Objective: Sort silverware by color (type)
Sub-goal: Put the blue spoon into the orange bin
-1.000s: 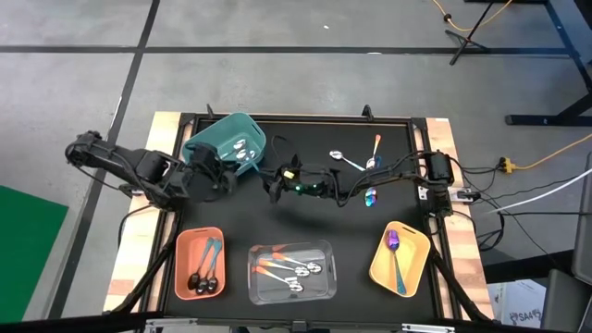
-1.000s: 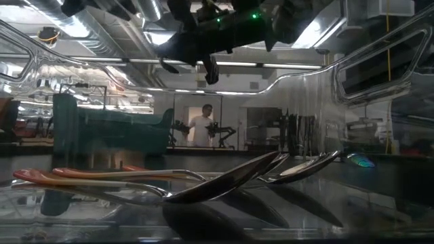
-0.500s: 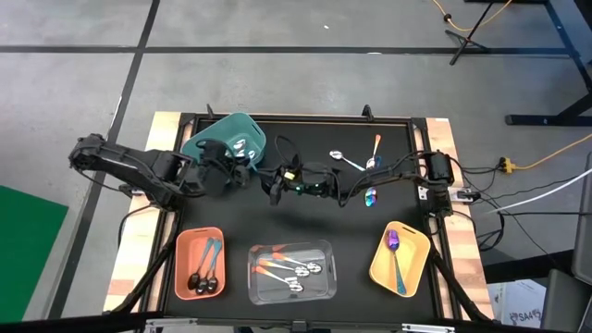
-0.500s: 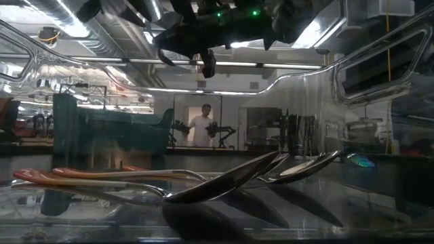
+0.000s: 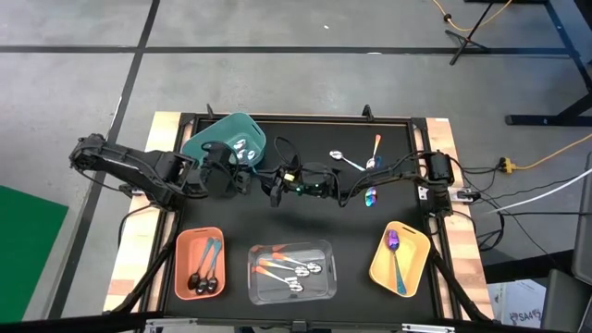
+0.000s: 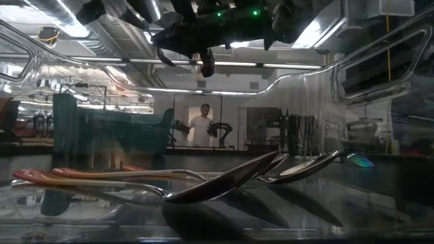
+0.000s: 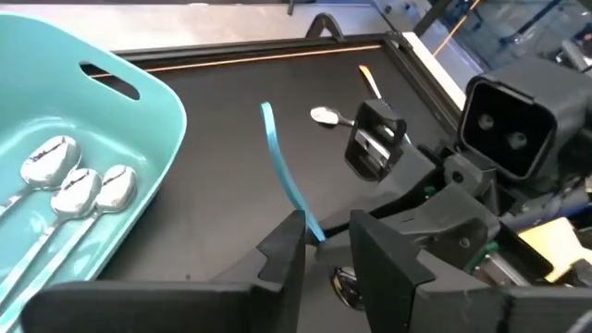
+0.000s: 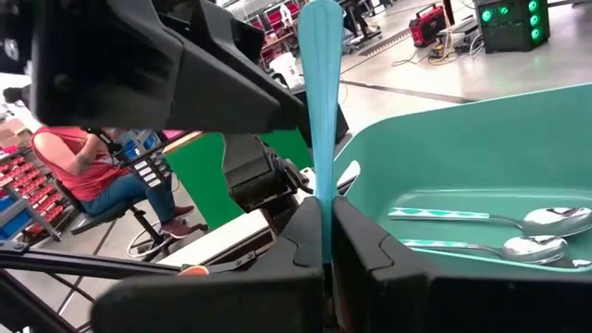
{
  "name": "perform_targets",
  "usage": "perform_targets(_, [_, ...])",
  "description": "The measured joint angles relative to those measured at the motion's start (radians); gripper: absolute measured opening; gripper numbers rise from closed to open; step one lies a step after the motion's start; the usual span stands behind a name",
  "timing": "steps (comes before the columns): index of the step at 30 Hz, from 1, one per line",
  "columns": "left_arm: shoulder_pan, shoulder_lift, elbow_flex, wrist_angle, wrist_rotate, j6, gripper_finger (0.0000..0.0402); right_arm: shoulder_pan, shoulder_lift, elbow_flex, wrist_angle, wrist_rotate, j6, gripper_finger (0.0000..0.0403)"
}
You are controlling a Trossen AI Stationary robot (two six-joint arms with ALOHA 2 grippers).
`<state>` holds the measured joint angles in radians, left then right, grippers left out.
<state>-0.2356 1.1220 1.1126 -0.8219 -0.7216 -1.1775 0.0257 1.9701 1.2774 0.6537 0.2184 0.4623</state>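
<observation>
A black-topped counter (image 5: pixel 305 222) with pale wooden edges carries everything.

Two dark arms reach in over it, one from the left edge and one from the right edge, and meet left of centre.

A deep teal plastic bin (image 5: pixel 211 139) sits at the far left corner. Along the near edge stand three trays: a salmon tray (image 5: pixel 185 250) on the left, a clear tray (image 5: pixel 319 250) in the middle and a yellow tray (image 5: pixel 413 262) on the right.

The left tool (image 5: pixel 242 176) hangs just beside the teal bin. Its fingers are partly open and hold nothing.

The right tool (image 5: pixel 274 182) is close by, facing the left one, with its fingers fully shut. They hold a spoon with a thin teal handle, gripped low so that the handle rises free above them.

Three all-silver spoons (image 7: pixel 79 185) lie in the teal bin. Teal-handled spoons with black bowls (image 5: pixel 205 273) lie in the salmon tray. Orange-handled silver spoons (image 5: pixel 291 268) lie in the clear tray. A purple-bowled spoon with a teal handle (image 5: pixel 395 248) lies in the yellow tray.

Near the far right corner three spoons lie loose: a silver one (image 5: pixel 347 162), an orange-handled one (image 5: pixel 375 148) and a purple-bowled one (image 5: pixel 372 196).
</observation>
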Motion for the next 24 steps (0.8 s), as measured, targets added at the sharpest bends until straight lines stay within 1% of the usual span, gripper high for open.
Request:
perform_targets(8, [0.0, 0.037, 0.001, -0.019, 0.033, -0.05, 0.0082, 0.0, 0.0, 0.0, 0.0, -0.011, 0.0, 0.0])
perform_targets(14, [0.008, 0.062, 0.0, -0.001, -0.018, -0.051, 0.0082, 0.0, 0.0, 0.0, 0.003, -0.028, 0.0, 0.0])
perform_targets(24, [0.024, 0.085, 0.0, 0.003, -0.019, -0.042, 0.0082, 0.0, 0.0, 0.0, 0.003, -0.029, 0.0, 0.0])
